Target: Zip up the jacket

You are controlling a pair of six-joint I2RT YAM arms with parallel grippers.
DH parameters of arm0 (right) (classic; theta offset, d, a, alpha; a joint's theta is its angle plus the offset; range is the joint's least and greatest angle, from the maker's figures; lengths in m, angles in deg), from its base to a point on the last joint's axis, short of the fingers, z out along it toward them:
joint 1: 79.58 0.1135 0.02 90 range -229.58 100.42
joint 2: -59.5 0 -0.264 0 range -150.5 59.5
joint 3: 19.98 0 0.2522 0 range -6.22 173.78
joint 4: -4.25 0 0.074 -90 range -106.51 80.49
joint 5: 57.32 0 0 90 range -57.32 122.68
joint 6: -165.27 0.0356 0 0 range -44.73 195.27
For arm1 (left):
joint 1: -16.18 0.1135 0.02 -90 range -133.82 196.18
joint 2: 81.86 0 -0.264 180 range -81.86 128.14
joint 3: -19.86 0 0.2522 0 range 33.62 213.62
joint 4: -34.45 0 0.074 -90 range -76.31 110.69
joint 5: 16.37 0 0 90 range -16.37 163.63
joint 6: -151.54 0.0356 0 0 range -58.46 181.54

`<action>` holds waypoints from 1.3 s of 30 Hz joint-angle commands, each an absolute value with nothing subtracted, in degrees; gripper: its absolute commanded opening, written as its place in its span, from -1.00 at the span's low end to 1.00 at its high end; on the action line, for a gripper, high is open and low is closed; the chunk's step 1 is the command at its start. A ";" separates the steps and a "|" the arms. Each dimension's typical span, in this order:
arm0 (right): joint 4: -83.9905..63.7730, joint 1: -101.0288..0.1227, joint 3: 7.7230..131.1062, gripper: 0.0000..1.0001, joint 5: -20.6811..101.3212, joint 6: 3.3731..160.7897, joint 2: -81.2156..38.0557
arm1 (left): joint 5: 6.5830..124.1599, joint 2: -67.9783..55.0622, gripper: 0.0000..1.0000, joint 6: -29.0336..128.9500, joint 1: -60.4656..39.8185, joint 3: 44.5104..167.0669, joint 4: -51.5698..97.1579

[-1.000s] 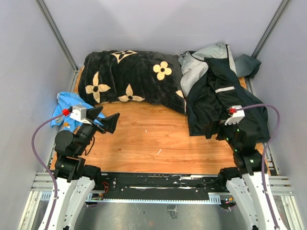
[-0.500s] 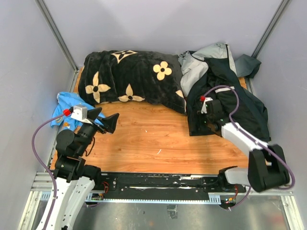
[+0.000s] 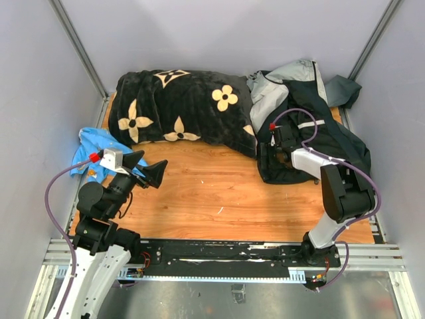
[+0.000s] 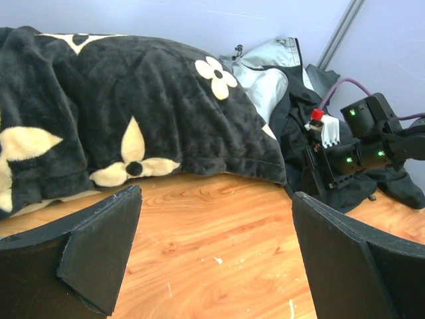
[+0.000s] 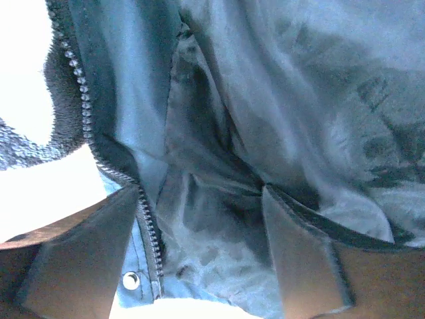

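The jacket [image 3: 345, 146] lies crumpled at the back right of the table, dark navy-black with a light grey upper part and a pale stripe. My right gripper [image 3: 264, 156] is open at the jacket's near left edge, its fingers down on the fabric. In the right wrist view the jaws [image 5: 200, 199] straddle dark lining folds, with the zipper teeth [image 5: 149, 232] and a metal snap [image 5: 131, 280] by the left finger. My left gripper [image 3: 147, 166] is open and empty above the bare wood at the left. It also shows open in the left wrist view [image 4: 214, 199], which looks toward the jacket [image 4: 292, 113].
A black plush blanket with cream flowers [image 3: 179, 106] fills the back left and touches the jacket. A small bright blue cloth [image 3: 93, 143] lies at the left edge behind my left arm. Grey walls close in the table on three sides.
My right arm has moved down and a little left onto the jacket's left edge. My left arm has barely moved.
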State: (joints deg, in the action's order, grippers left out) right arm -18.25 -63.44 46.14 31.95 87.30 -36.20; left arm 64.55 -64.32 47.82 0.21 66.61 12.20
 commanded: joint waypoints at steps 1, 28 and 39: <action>-19.27 -61.99 44.53 0.34 35.63 89.58 -40.24 | 64.13 -65.25 0.99 48.79 -0.73 67.05 12.68; -24.23 -33.34 56.63 -0.99 40.60 93.15 -26.34 | 54.37 -52.77 0.99 35.55 -1.13 70.44 9.44; -18.10 -24.48 65.15 -0.97 49.90 95.76 -37.08 | 53.92 -50.38 0.99 27.02 -4.31 63.12 13.64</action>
State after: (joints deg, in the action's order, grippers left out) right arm -22.27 -27.42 62.14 42.83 93.31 -35.37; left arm 54.61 -50.66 30.82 -2.57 65.32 11.24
